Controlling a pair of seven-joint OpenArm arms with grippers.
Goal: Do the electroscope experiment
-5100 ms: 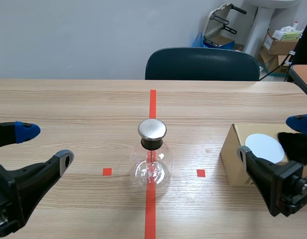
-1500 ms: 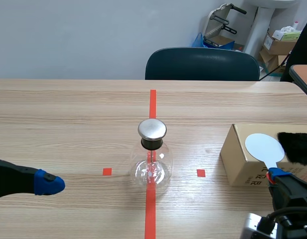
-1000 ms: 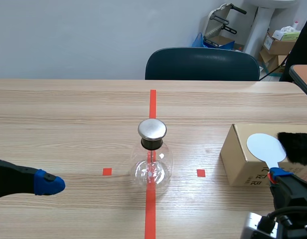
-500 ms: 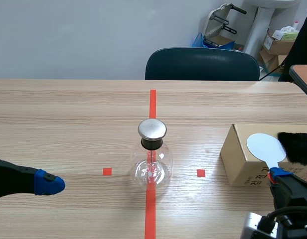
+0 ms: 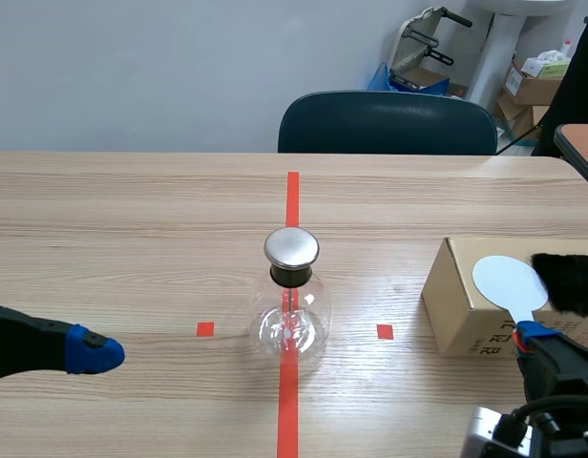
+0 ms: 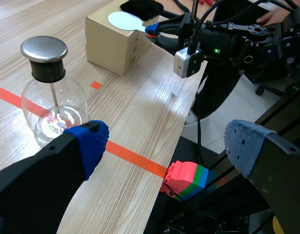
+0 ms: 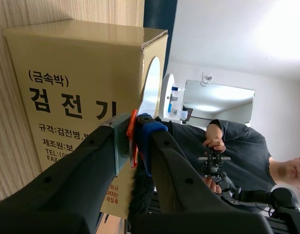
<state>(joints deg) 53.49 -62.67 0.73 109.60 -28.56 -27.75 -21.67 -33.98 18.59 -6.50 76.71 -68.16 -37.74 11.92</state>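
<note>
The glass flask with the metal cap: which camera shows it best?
The scene view: the glass flask stands whole, unblocked and centred. The left wrist view shows it too, slanted from above. The right wrist view misses it, showing mainly the cardboard box.

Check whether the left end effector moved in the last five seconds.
Yes. The left end effector shifted: its blue fingertip went from farther than the left red square to nearer the robot.

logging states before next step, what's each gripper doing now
left gripper: open, holding nothing
right gripper: shut on the white disc paddle by its handle
</note>
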